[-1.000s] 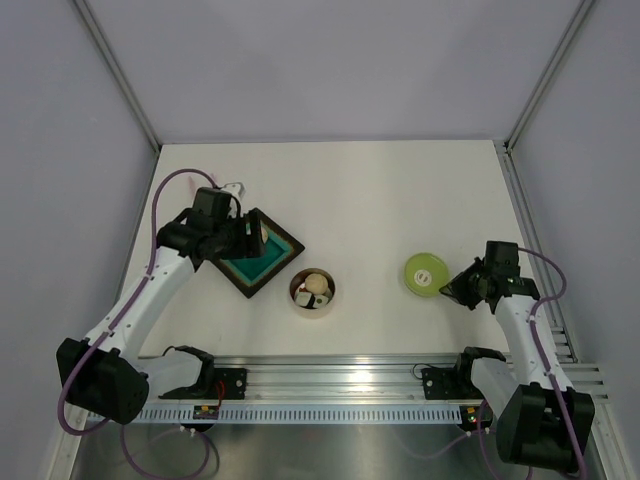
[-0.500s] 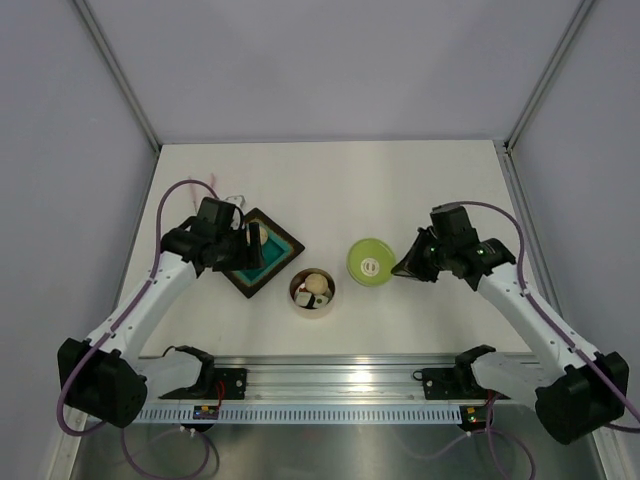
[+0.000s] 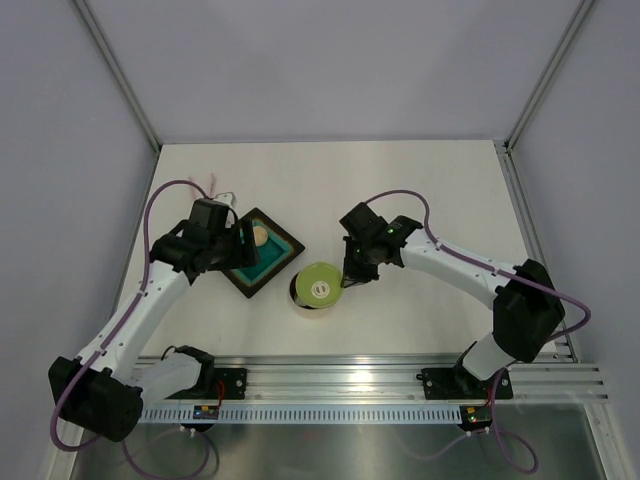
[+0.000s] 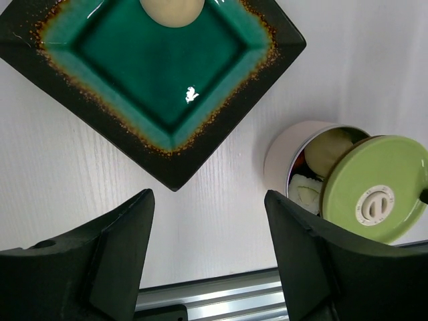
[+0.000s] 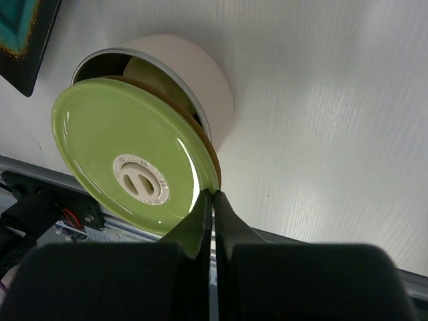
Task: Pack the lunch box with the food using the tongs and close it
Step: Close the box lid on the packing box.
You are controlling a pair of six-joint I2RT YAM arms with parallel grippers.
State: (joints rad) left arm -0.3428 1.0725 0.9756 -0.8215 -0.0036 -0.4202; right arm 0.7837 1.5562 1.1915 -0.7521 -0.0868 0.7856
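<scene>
Right pincer: my right pincer [image 5: 214,200] has both fingers pressed together on the rim of the lime-green lid [image 5: 134,167]. The grip shows plainly in the wrist view.
Lid: it is carried at a tilt over the lunch box [image 5: 200,73] and is not seated. It covers most of the mouth, and a gap stays open on the side facing the tray. Whether its lower edge touches the box rim I cannot tell.
Lunch box: this round steel container stands upright on the counter [image 3: 400,190], just beside the near corner of the tray [image 4: 180,170]. A strip of bare counter shows between them.
Food in the box: through the gap I see a beige piece [image 4: 331,150] and a white piece [image 4: 304,194] inside.
Food outside the box: one beige ball [image 3: 260,236] lies on the teal inside of the tray, close to its far corner.
Left pincer: my left pincer [image 4: 207,200] has its fingers well apart with nothing between them. It hangs above the tray's near edge and grips nothing.
Tray: it is dark, square and teal inside, and it sits cornerwise on the counter to the left of the lunch box.
</scene>
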